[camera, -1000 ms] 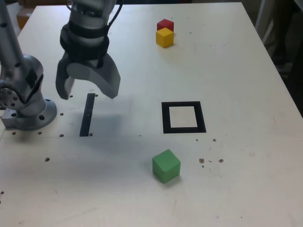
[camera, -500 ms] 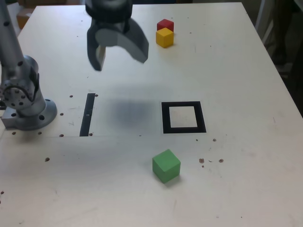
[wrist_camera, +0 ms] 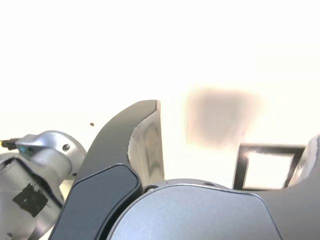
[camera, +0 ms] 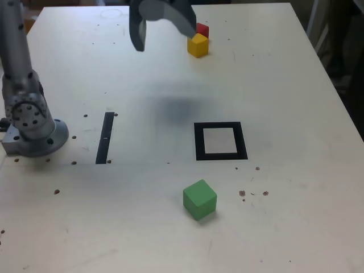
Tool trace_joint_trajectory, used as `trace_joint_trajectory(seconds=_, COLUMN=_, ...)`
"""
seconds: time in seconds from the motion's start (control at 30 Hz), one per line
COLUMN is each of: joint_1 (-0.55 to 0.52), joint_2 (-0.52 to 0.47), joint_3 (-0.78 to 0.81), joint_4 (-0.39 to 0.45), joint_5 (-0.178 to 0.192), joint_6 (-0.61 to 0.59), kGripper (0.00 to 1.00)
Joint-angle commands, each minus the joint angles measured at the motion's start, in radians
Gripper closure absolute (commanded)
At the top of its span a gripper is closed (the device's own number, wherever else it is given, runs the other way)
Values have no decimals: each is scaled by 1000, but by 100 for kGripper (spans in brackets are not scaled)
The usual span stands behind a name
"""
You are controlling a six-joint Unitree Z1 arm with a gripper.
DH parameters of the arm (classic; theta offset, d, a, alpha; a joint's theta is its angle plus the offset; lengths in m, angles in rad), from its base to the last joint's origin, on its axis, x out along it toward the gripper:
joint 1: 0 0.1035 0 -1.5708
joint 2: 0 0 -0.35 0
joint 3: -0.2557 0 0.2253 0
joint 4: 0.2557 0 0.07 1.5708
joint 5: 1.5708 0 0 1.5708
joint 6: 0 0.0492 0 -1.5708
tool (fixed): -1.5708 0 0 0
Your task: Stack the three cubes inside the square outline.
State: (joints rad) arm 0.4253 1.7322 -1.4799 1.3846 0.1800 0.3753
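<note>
**Jaws still short of the far cubes**

Swinging up the worktop (camera: 284, 85) since a second ago, the gripper (camera: 165, 28) hangs wide open and empty. Yellow cube (camera: 197, 45) sits well beyond the jaws, red cube (camera: 202, 28) touching behind it; square outline (camera: 220, 140) and green cube (camera: 199, 199) lie well nearer the camera. Centre over yellow before descending, avoiding red.

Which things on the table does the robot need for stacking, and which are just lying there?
Needed for the job:
- green cube
- yellow cube
- red cube, partly hidden behind the gripper
- square outline

Just lying about:
- thin black strip
- small dark specks on the table
</note>
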Motion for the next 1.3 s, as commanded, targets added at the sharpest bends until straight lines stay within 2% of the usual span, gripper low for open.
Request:
trace_joint_trajectory(seconds=0.0, joint_1=21, joint_2=16, joint_3=-30, joint_4=2, joint_5=8, joint_6=12, kGripper=1)
trace_joint_trajectory(seconds=0.23, joint_1=120, joint_2=88, joint_3=-146, joint_4=32, joint_5=34, joint_6=97, kGripper=1)
trace_joint_trajectory(seconds=0.67, joint_1=281, joint_2=317, joint_3=-447, joint_4=90, joint_5=37, joint_6=284, kGripper=1)
trace_joint_trajectory(seconds=0.97, joint_1=339, joint_2=476, joint_3=-639, joint_4=111, joint_5=40, joint_6=372, kGripper=1)
trace_joint_trajectory(seconds=1.27, joint_1=358, joint_2=596, joint_3=-766, joint_4=138, joint_5=38, joint_6=423, kGripper=2)
